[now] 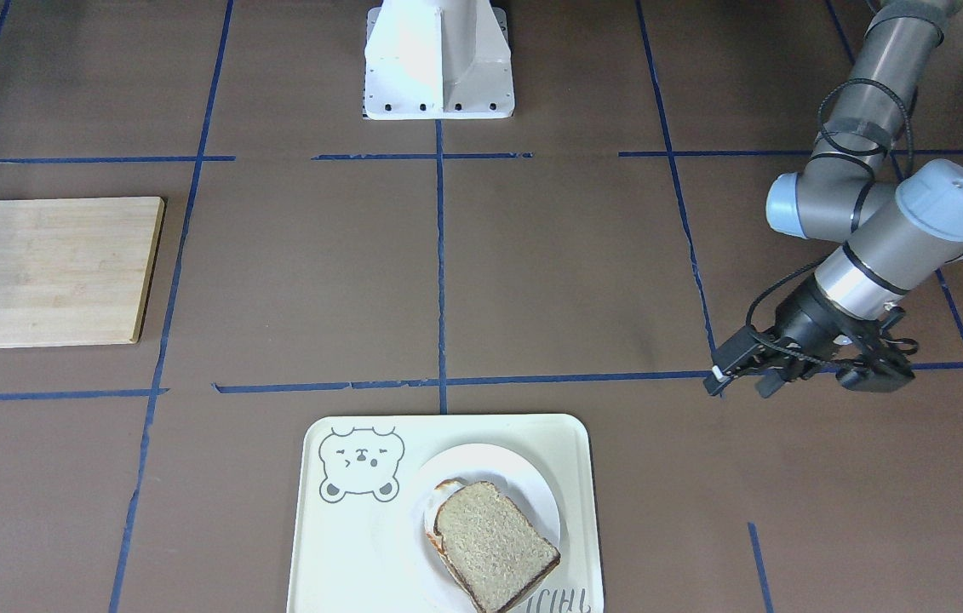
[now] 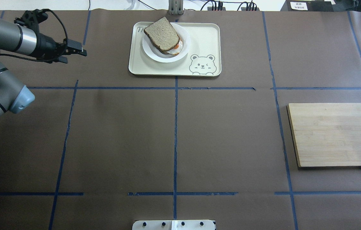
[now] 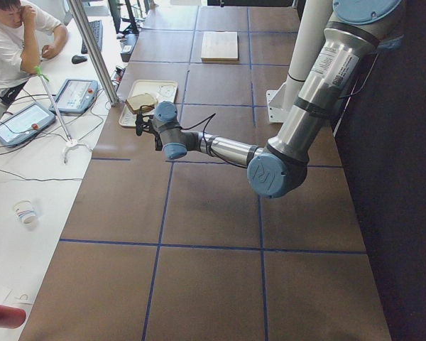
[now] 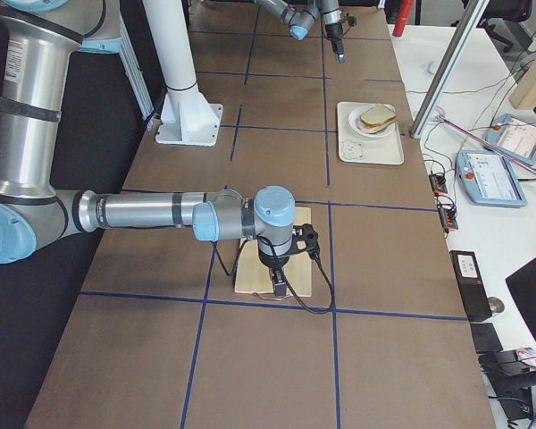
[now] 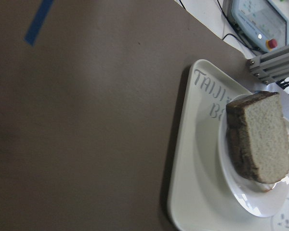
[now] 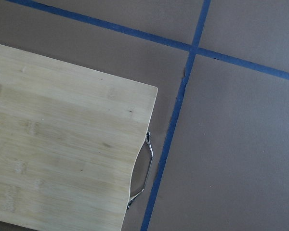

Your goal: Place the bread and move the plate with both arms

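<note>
The bread (image 1: 494, 545) lies on the plate (image 1: 524, 470), covering a fried egg (image 2: 176, 48), in the tray's (image 1: 345, 545) half away from its bear drawing. The left gripper (image 1: 739, 385) hangs well apart from the tray, off its plate end, fingers spread and holding nothing. The right gripper (image 4: 279, 288) hovers over the wooden board (image 1: 38, 272), far from the tray; I cannot tell whether its fingers are parted.

My table (image 2: 119, 134) is covered in brown paper, marked into squares by blue tape lines (image 2: 175, 140). A white pedestal (image 1: 438, 60) is bolted at one long edge. Beside the opposite edge stands my white bench (image 3: 28, 185), carrying two teach pendants (image 3: 74, 96) and a paper cup (image 3: 26, 211). An aluminium post (image 3: 92, 50) rises between them. A person in a white T-shirt (image 3: 7, 35) sits there. The light is bright and even.
</note>
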`<move>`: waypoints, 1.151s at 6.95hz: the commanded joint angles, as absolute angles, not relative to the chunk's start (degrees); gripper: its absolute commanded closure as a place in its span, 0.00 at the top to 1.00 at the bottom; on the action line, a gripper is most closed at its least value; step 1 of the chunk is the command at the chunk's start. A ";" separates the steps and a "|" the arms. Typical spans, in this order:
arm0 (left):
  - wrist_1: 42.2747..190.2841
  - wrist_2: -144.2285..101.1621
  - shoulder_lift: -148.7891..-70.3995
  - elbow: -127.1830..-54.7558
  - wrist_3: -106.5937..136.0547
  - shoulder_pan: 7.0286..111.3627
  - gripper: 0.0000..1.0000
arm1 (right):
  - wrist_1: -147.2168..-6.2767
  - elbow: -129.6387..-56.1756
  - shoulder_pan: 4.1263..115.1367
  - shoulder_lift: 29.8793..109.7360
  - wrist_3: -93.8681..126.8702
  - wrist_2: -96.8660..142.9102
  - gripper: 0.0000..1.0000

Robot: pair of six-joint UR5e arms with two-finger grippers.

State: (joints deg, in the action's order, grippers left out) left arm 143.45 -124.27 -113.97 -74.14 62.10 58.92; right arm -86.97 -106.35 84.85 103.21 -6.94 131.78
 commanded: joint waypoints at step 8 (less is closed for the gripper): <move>83.14 -134.19 -90.85 -91.29 -14.85 89.47 1.00 | -87.01 -106.26 84.90 103.53 -7.03 131.92 1.00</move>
